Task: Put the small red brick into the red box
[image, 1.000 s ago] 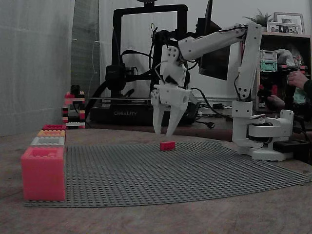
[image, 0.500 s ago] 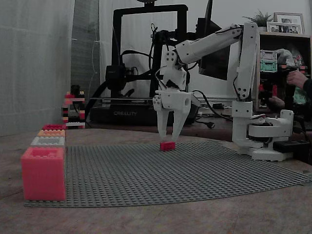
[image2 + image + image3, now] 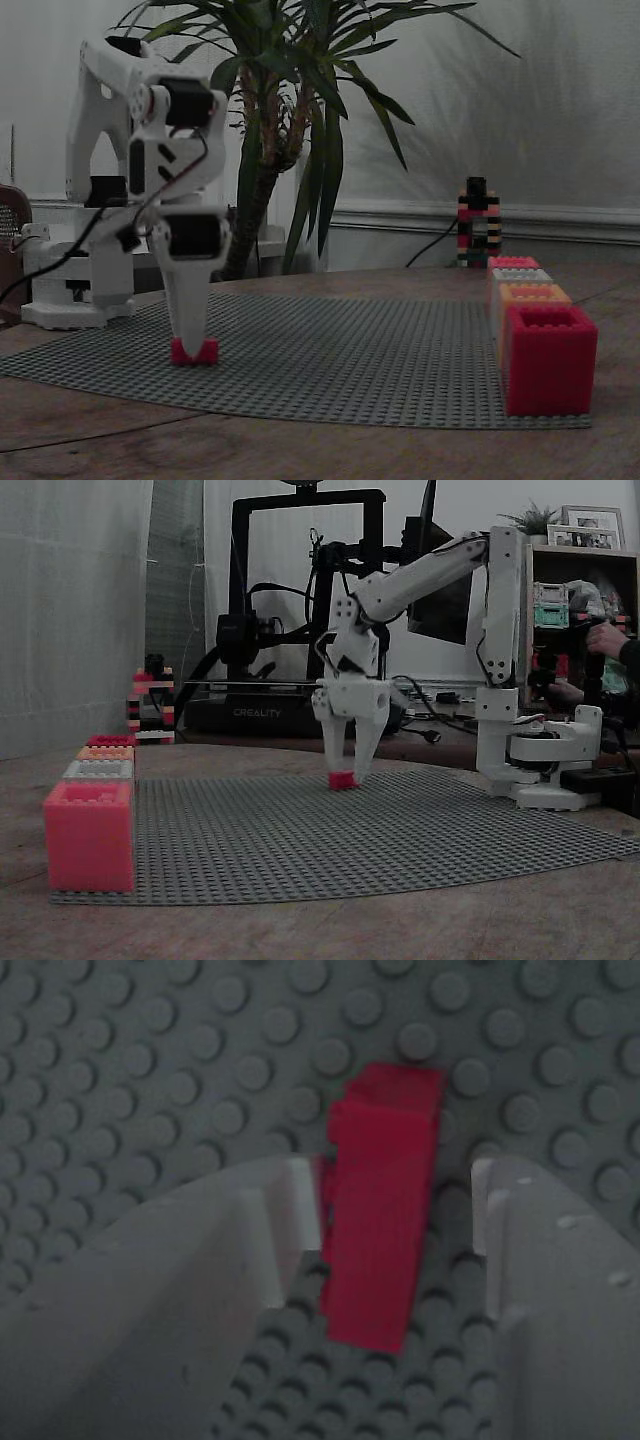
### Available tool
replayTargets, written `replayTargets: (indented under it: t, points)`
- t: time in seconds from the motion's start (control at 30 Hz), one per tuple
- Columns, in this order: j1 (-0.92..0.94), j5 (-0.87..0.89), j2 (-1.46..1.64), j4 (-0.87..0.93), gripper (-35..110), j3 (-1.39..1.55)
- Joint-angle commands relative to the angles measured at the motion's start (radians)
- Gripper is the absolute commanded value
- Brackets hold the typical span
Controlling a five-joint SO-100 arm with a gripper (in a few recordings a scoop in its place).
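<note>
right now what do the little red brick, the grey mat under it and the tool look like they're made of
Small red brick: probably hard moulded plastic, matte, with crisp edges and flat faces.
Grey mat: looks like a rigid plastic building baseplate, covered in regular rows of round studs.
Tool: seemingly white 3D-printed plastic; its fingers look dull and blocky with stepped edges, though print lines are too blurred to confirm.

Wooden table (image 3: 300,930) under studded grey baseplate (image 3: 400,840) (arm base (image 3: 545,770) alongside)
</note>
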Motion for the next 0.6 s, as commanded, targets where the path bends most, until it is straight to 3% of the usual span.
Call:
replayTargets:
  t: [0.0, 0.07, 0.23, 0.57]
  points:
    - [0.012, 0.014, 0.008, 0.002, 8, -0.057]
    - [0.012, 0.021, 0.003, -0.002, 0, -0.066]
    - [-0.015, 0.06, 0.009, 0.017, 0, -0.173]
    - [-0.229, -0.087, -0.225, -0.02, 0, -0.865]
